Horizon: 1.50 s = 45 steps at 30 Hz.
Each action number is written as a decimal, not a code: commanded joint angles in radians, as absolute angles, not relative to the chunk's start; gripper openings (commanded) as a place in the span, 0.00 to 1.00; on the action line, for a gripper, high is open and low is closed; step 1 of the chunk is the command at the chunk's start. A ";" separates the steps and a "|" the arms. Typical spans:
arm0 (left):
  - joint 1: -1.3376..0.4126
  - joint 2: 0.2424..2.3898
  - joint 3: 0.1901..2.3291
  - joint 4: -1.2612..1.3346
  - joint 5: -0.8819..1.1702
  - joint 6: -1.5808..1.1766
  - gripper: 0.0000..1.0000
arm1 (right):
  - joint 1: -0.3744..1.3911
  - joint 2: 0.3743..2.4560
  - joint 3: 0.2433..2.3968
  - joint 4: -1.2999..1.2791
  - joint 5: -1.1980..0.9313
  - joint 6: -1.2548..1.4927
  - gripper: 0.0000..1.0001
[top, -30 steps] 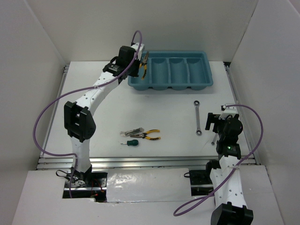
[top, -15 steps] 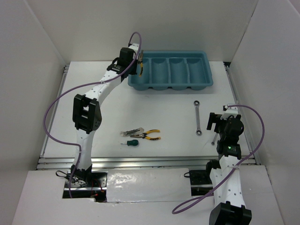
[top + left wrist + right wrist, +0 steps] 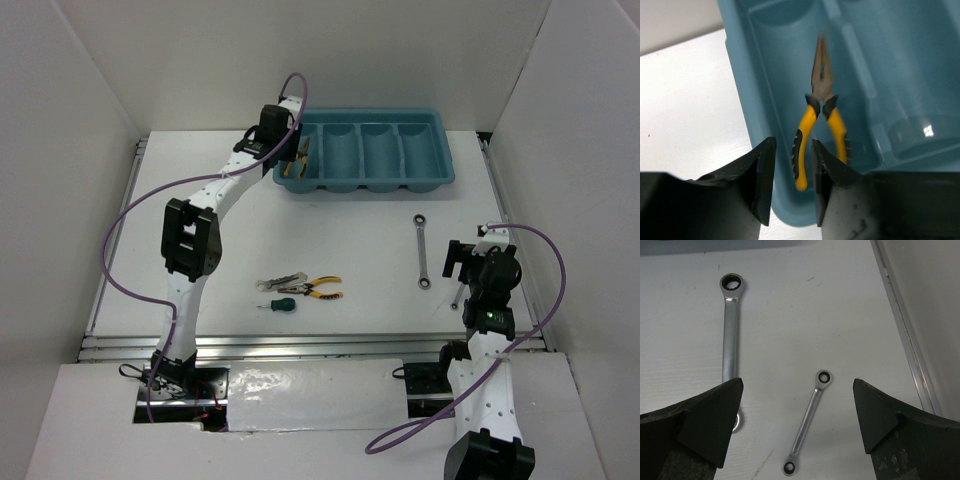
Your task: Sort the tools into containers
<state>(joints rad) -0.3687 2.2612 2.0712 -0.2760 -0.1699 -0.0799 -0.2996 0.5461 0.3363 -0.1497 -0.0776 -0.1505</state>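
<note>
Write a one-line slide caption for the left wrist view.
The left gripper hovers, parted, over yellow-handled needle-nose pliers in an end compartment of the teal tray.

In the left wrist view the yellow-handled pliers (image 3: 822, 120) blur toward the nose tip, and the teal tray (image 3: 740, 75) runs off the top and right edges. A finger of the right end effector (image 3: 796, 388) partly hides the lower end of the long wrench (image 3: 730, 325). From above, the right arm (image 3: 490, 300) covers most of the small wrench (image 3: 456, 297), and the long wrench is easy to identify.
</note>
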 commanded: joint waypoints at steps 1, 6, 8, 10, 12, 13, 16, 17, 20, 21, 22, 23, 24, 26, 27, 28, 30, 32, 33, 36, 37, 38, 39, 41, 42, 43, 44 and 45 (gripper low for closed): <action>-0.360 2.266 2.126 -0.201 -0.147 -0.066 0.48 | -0.307 0.545 0.353 -0.123 -0.069 -0.158 1.00; -0.359 2.281 2.164 -0.219 -0.143 -0.078 0.53 | -0.307 0.545 0.354 -0.121 -0.072 -0.158 1.00; -0.354 2.260 2.152 -0.216 -0.135 -0.097 0.52 | -0.307 0.543 0.351 -0.120 -0.069 -0.156 1.00; -0.347 2.200 2.128 -0.212 -0.098 -0.118 0.47 | -0.307 0.540 0.351 -0.120 -0.069 -0.156 1.00; -0.337 2.140 2.063 -0.213 -0.048 -0.117 0.41 | -0.307 0.538 0.350 -0.120 -0.075 -0.158 1.00; -0.336 2.069 2.037 -0.219 0.007 -0.089 0.39 | -0.307 0.538 0.350 -0.118 -0.078 -0.158 1.00; -0.333 1.923 1.910 -0.254 0.104 -0.028 0.34 | -0.305 0.540 0.348 -0.118 -0.095 -0.153 1.00; -0.333 1.890 1.846 -0.274 0.160 -0.011 0.34 | -0.307 0.538 0.350 -0.121 -0.098 -0.153 1.00; -0.330 1.751 1.682 -0.344 0.222 0.130 0.35 | -0.308 0.532 0.351 -0.130 -0.120 -0.158 1.00; -0.330 1.686 1.639 -0.356 0.233 0.155 0.37 | -0.308 0.531 0.351 -0.130 -0.123 -0.160 1.00; -0.330 1.660 1.552 -0.382 0.244 0.199 0.38 | -0.310 0.528 0.351 -0.140 -0.136 -0.164 1.00; -0.328 1.631 1.511 -0.397 0.264 0.228 0.40 | -0.310 0.526 0.354 -0.144 -0.144 -0.169 1.00; -0.330 1.576 1.468 -0.409 0.259 0.256 0.45 | -0.310 0.526 0.360 -0.152 -0.153 -0.173 1.00; -0.330 1.522 1.352 -0.416 0.243 0.267 0.50 | -0.307 0.535 0.394 -0.204 -0.215 -0.189 1.00; -0.330 1.469 1.313 -0.410 0.235 0.262 0.53 | -0.308 0.540 0.408 -0.227 -0.238 -0.195 1.00; -0.330 1.442 1.245 -0.393 0.232 0.262 0.57 | -0.308 0.555 0.438 -0.274 -0.285 -0.205 1.00; -0.333 1.369 1.188 -0.377 0.221 0.262 0.65 | -0.305 0.569 0.468 -0.330 -0.343 -0.228 1.00; -0.333 1.335 1.131 -0.390 0.227 0.264 0.66 | -0.298 0.578 0.495 -0.412 -0.435 -0.296 0.99; -0.331 1.316 1.118 -0.402 0.241 0.268 0.67 | -0.264 0.581 0.509 -0.437 -0.455 -0.337 0.99; -0.324 1.286 1.077 -0.437 0.284 0.293 0.74 | -0.011 0.589 0.521 -0.460 -0.350 -0.342 0.94; -0.319 1.276 1.068 -0.440 0.293 0.295 0.75 | 0.077 0.597 0.526 -0.457 -0.313 -0.342 0.93; -0.316 1.261 1.060 -0.428 0.295 0.279 0.76 | 0.119 0.613 0.535 -0.462 -0.343 -0.354 0.91; -0.308 1.256 1.051 -0.422 0.287 0.269 0.76 | 0.167 0.670 0.578 -0.475 -0.353 -0.363 0.85; -0.299 1.252 1.052 -0.420 0.285 0.241 0.76 | 0.248 0.724 0.633 -0.471 -0.290 -0.402 0.80; -0.284 1.250 1.057 -0.422 0.288 0.229 0.76 | 0.338 0.768 0.643 -0.466 -0.266 -0.428 0.74; -0.278 1.247 1.057 -0.422 0.294 0.219 0.77 | 0.383 0.788 0.650 -0.462 -0.243 -0.452 0.71; -0.272 1.244 1.063 -0.426 0.301 0.198 0.77 | 0.428 0.811 0.663 -0.451 -0.191 -0.480 0.66; -0.268 1.246 1.068 -0.431 0.302 0.192 0.78 | 0.469 0.857 0.667 -0.443 -0.175 -0.486 0.64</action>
<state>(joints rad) -0.2871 1.2644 1.0500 -0.4458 0.2657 0.2340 0.3794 0.7956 0.6201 -0.4496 -0.2649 -0.4026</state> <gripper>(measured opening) 0.772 0.656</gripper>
